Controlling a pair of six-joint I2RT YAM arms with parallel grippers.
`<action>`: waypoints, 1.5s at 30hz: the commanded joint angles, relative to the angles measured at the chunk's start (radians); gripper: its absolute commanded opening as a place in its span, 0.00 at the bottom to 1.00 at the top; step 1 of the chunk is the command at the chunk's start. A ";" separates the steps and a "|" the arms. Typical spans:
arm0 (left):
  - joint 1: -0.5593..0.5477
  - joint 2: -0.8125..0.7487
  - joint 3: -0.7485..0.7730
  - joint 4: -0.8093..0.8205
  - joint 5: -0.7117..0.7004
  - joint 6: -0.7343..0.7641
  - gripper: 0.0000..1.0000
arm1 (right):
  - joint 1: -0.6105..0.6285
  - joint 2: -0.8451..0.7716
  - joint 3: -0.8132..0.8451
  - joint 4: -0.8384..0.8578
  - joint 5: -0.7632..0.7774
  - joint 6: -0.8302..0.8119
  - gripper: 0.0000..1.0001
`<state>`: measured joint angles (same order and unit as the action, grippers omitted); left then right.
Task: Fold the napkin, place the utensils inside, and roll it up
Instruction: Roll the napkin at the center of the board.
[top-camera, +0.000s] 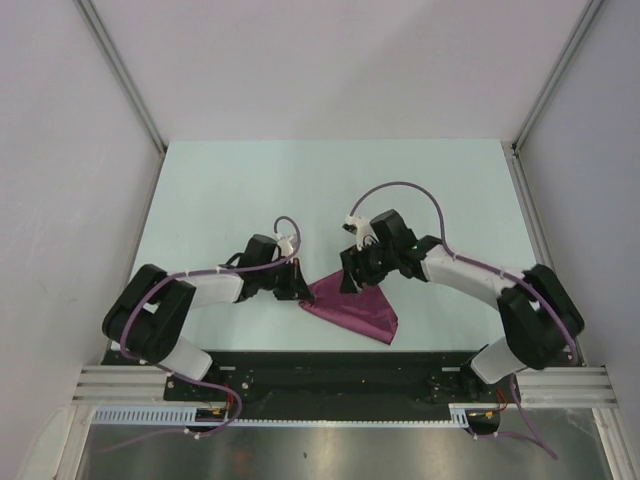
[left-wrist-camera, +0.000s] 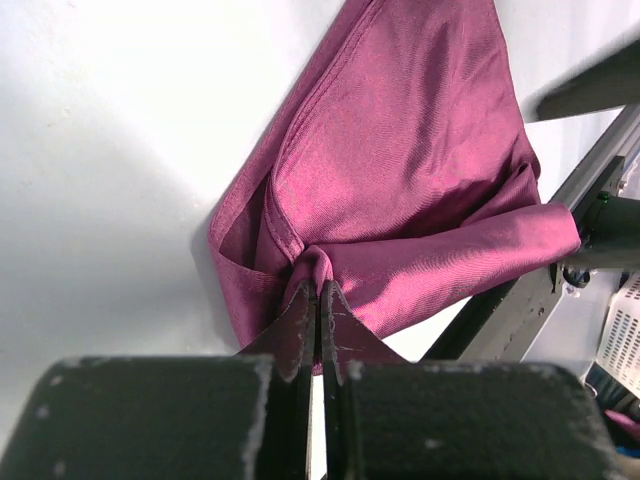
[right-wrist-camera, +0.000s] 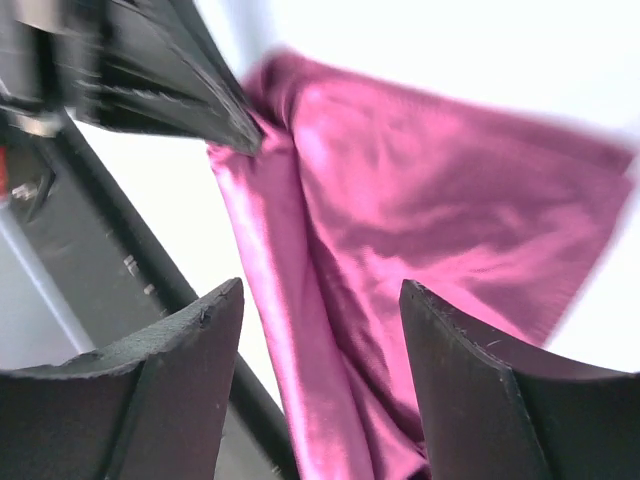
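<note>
The left claw (left-wrist-camera: 318, 300) pinches the napkin (left-wrist-camera: 400, 170) by its corner, so the spread right claw (right-wrist-camera: 320, 300) above it should probably grasp the opposite edge.

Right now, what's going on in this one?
Two robot arms are working a maroon napkin near the front edge of the table. The left claw is shut on a bunched corner of it. The right claw is open just over the cloth, gripping nothing. The napkin looks loosely folded over, not rolled. No cutlery is in view.
</note>
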<state>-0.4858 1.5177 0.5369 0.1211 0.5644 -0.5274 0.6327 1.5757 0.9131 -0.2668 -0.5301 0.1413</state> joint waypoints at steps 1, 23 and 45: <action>0.006 0.035 0.028 -0.057 -0.006 0.010 0.00 | 0.134 -0.160 -0.026 -0.017 0.397 -0.089 0.69; 0.032 0.101 0.087 -0.113 0.020 0.035 0.00 | 0.538 -0.026 -0.057 0.024 0.697 -0.112 0.68; 0.081 -0.020 0.121 -0.113 0.023 0.021 0.33 | 0.452 0.158 -0.014 -0.041 0.432 -0.100 0.36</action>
<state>-0.4416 1.5810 0.6312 0.0093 0.6098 -0.5140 1.0855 1.6638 0.8989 -0.2276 0.0696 0.0326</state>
